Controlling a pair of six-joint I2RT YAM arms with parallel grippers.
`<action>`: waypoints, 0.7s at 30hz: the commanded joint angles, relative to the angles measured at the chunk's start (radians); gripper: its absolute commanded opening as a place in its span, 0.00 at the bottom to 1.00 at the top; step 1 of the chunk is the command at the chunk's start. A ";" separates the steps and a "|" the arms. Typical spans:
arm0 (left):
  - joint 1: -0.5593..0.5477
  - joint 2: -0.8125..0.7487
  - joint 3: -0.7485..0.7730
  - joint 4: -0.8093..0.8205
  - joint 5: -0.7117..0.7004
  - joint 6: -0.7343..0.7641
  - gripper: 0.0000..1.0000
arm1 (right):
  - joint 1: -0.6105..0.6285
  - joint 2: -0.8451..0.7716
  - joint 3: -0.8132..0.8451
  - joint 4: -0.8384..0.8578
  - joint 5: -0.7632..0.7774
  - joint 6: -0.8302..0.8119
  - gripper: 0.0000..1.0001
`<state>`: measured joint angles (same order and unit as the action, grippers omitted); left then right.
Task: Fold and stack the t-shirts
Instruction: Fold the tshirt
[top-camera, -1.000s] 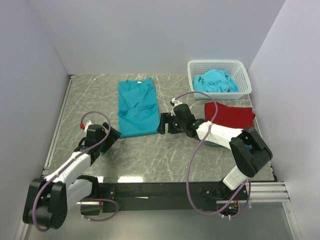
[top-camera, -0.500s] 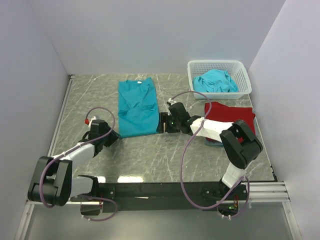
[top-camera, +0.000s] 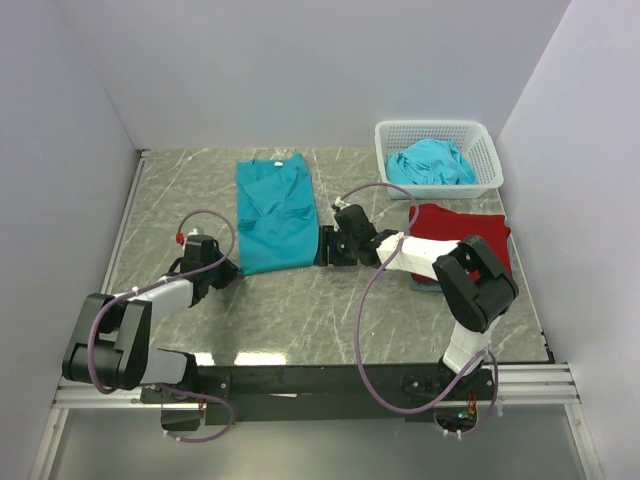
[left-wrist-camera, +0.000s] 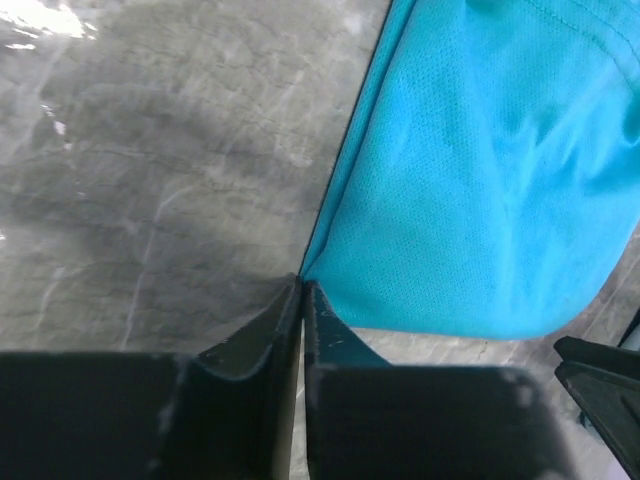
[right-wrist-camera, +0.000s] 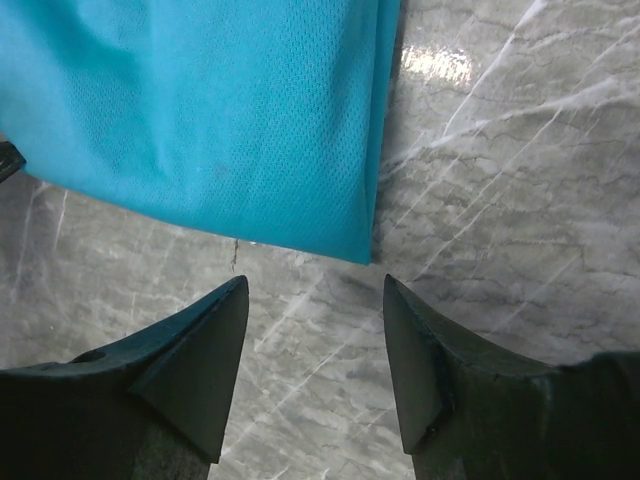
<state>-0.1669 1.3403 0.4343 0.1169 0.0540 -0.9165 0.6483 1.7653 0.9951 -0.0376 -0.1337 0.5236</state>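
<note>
Teal t-shirt (top-camera: 275, 215) is lying flat on table (top-camera: 300, 305); left gripper (left-wrist-camera: 302, 285) is sitting closed at its near-left hem corner, right gripper (right-wrist-camera: 315, 285) hovering spread before the other. Aiming for matched, deep corner pinches before folding.

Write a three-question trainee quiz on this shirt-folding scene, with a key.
1. True or false: the right gripper is shut on the flat teal t-shirt.
2. What lies in the white basket? A socks; B a crumpled teal t-shirt; C nothing.
3. Fill in: the left gripper, jaws together, sits at the flat shirt's near ___ corner.

Key: 1 false, it is open just short of the shirt's corner; 2 B; 3 left.
</note>
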 joint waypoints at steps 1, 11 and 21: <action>0.001 0.029 0.014 0.007 0.037 0.031 0.06 | 0.005 0.014 0.040 0.013 -0.013 0.015 0.63; 0.001 0.028 0.021 -0.006 0.041 0.070 0.01 | 0.004 0.068 0.083 -0.008 0.012 0.009 0.54; 0.001 -0.013 -0.002 0.010 0.041 0.071 0.01 | 0.004 0.103 0.106 -0.044 0.066 -0.020 0.50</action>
<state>-0.1669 1.3552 0.4412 0.1345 0.0902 -0.8726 0.6483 1.8465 1.0630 -0.0662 -0.1074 0.5247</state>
